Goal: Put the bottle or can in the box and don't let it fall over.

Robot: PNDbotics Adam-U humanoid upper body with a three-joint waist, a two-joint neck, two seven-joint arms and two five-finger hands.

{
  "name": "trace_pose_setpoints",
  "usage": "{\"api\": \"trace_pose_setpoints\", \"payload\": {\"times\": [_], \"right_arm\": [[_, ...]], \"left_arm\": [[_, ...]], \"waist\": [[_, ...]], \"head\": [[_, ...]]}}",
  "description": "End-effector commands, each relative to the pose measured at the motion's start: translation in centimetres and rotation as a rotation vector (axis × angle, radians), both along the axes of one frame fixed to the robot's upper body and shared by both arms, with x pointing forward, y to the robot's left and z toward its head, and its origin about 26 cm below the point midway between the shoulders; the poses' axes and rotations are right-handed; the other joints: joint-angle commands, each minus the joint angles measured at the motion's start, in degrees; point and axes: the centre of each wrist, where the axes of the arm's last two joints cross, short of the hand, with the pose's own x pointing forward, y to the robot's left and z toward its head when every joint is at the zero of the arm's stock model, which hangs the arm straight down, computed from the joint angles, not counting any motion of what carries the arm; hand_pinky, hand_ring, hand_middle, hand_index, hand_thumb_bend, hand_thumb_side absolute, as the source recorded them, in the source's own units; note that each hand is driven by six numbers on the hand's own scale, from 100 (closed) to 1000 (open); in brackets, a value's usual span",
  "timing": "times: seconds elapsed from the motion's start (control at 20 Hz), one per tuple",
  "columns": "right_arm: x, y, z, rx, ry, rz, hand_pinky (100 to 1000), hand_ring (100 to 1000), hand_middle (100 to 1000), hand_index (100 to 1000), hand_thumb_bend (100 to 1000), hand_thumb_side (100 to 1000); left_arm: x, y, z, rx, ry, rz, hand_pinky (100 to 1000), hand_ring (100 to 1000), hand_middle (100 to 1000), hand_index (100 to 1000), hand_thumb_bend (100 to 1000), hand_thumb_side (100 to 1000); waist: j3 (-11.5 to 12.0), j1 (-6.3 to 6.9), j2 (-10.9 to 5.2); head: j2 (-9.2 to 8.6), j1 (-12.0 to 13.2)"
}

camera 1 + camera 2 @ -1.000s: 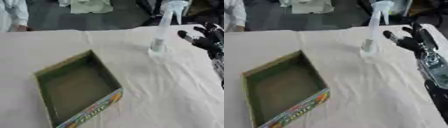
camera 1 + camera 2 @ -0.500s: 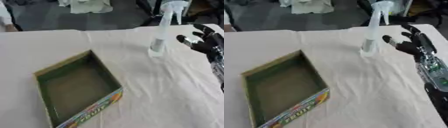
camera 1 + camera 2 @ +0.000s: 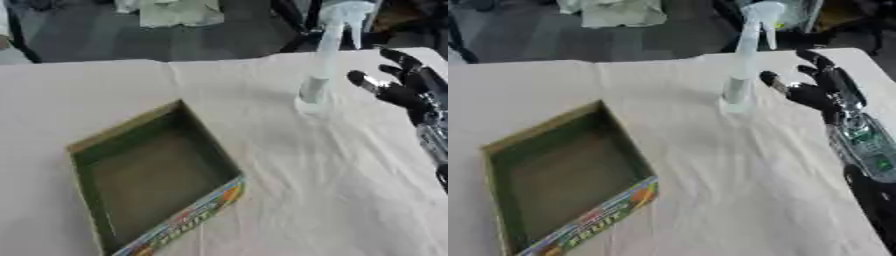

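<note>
Tall, slender, pale translucent spray bottle (image 3: 744, 60) with a white trigger head, standing upright on the tabletop (image 3: 332, 190) toward its far right, its base resting on the cream, wrinkled cloth that covers the surface; the trigger head rises past the far edge of the tabletop against the dark floor behind; the bottle lies outside the box and well apart from it. Just to the right of the bottle, the right robot hand (image 3: 811, 90), black with a silver forearm showing green markings, entering from the right edge; its fingers spread and nearly straight, pointing toward the bottle's lower half, the nearest fingertip (image 3: 769, 78) close beside the bottle with a narrow gap of cloth visible between them, so that the hand holds nothing. Toward the near left of the tabletop, the shallow open rectangular cardboard box (image 3: 96, 145), with dark green inner walls, a tan rim and a colourful printed strip along its near right side; set askew, one corner pointing toward the bottle; its interior holds no object. Beyond the far edge, a dark grey floor with a pale crumpled cloth (image 3: 179, 11) lying on it and dark furniture legs near the bottle's head. The left robot hand appears in neither view.
</note>
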Motion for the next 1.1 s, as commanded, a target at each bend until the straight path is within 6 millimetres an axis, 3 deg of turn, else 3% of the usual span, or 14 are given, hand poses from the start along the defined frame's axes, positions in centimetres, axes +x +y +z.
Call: {"api": "trace_pose_setpoints", "payload": {"times": [0.05,1.1], "right_arm": [[0.3,0.0,1.0,-0.017,-0.018,0.000,739,971,991,909,669,301],[1.0,1.7,0.4,0.033,-0.019,0.043,733,961,981,897,668,304]], "left_arm": [[0.0,0.7,1.1,0.041,-0.020,0.003,779,774,731,787,626,759],[0.1,0.5,1.2,0.037,-0.020,-0.006,780,776,731,787,623,760]], "waist": [[0.05,0.12,-0.44],[0.10,0.23,0.13]], "head": [[-0.64,-0.15],[-1.00,-0.36]]}}
